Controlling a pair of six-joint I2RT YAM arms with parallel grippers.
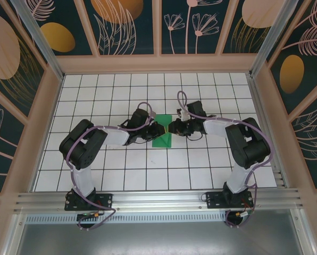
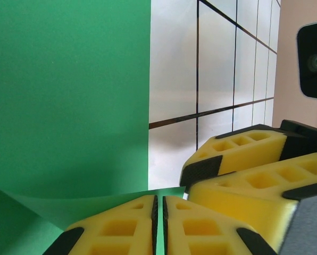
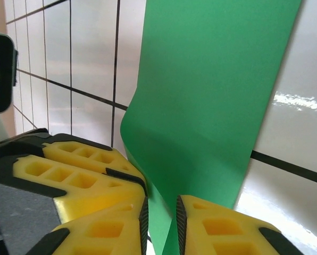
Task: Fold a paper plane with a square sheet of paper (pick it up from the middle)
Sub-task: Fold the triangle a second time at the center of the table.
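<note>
Early days, I reckon: my left tool (image 2: 158, 207) is pinched nearly shut and my right tool is still closing on the square sheet of paper (image 1: 163, 139), holding one edge up off the middle of the tabletop (image 1: 201, 170). It's plain bright green and bowed but smooth. I can spot a diagonal flap, so some folding looks already done.

It is a robot test cell. A white grid table (image 1: 148, 175) sits centre frame, boxed by leaf-printed panels (image 1: 121, 26).
</note>
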